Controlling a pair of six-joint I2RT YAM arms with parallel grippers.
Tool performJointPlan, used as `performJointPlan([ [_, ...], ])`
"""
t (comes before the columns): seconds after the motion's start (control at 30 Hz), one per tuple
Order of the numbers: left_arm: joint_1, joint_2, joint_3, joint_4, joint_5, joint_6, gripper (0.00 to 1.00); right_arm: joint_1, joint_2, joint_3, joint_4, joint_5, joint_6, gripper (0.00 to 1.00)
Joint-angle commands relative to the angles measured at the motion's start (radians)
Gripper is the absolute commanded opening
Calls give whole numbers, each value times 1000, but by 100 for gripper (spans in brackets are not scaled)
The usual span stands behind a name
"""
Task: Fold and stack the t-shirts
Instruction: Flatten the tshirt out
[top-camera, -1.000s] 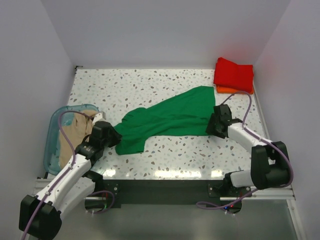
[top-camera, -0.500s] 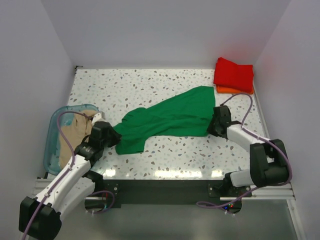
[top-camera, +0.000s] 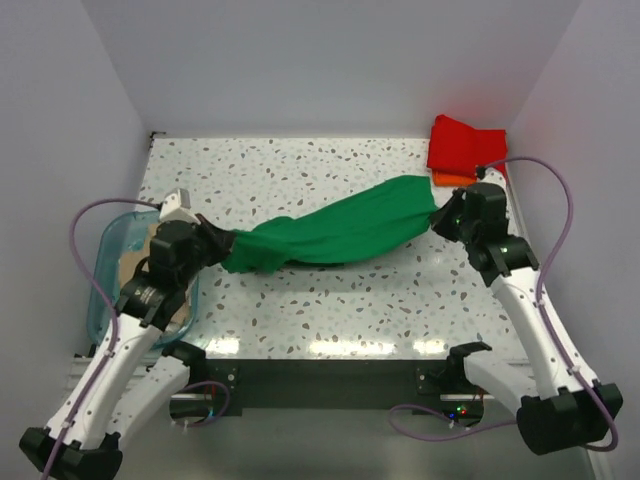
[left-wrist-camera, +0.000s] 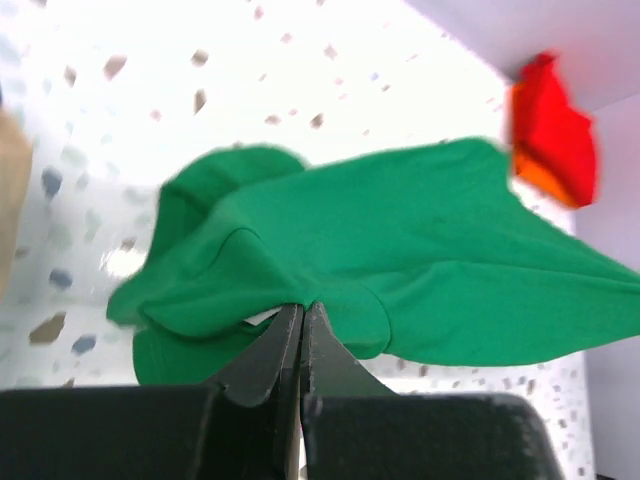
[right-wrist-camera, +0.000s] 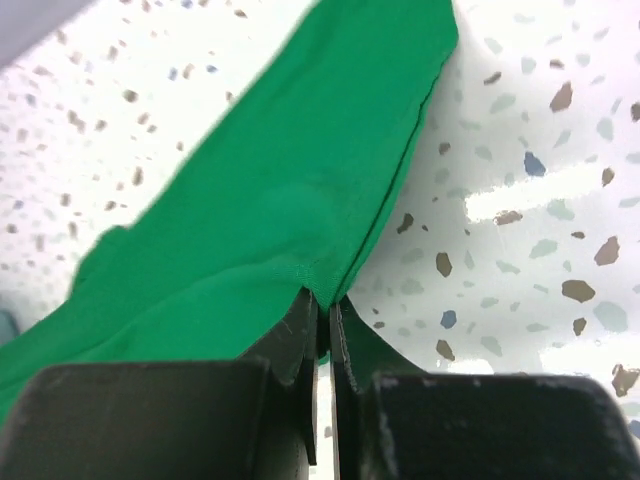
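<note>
- Green t-shirt (top-camera: 335, 232) is held stretched betw. both grippers, sagging over table (top-camera: 330, 170) centre.
- L gripper (top-camera: 222, 247) is pinched tight on its left end; R gripper (top-camera: 438, 216) is clamped on right end.
- Both arms are raised, wrists angled inward.
- Red t-shirt (top-camera: 468, 148) is stacked on orange t-shirt (top-camera: 450, 180), far-right corner.

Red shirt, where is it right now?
In the top view, the red shirt lies folded in the far right corner of the table, on top of the orange shirt, just beyond the right end of the green shirt.
</note>
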Motion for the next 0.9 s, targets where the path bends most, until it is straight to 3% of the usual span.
performJointPlan([
  [0.0, 9, -44, 162, -37, 27, 52, 0, -1, -93, 141, -152, 21, -19, 0],
  [0.33, 8, -87, 514, -112, 131, 68, 0, -1, -240, 497, -390, 68, -34, 0],
  [0.5, 8, -9, 683, -108, 156, 68, 0, -1, -194, 680, -425, 82, -55, 0],
  [0.67, 8, 110, 673, -7, 65, 82, 0, -1, -49, 680, -324, 53, -66, 0],
  [0.87, 22, 379, 666, 238, 28, 134, 0, -1, 163, 610, -30, -7, -58, 0],
])
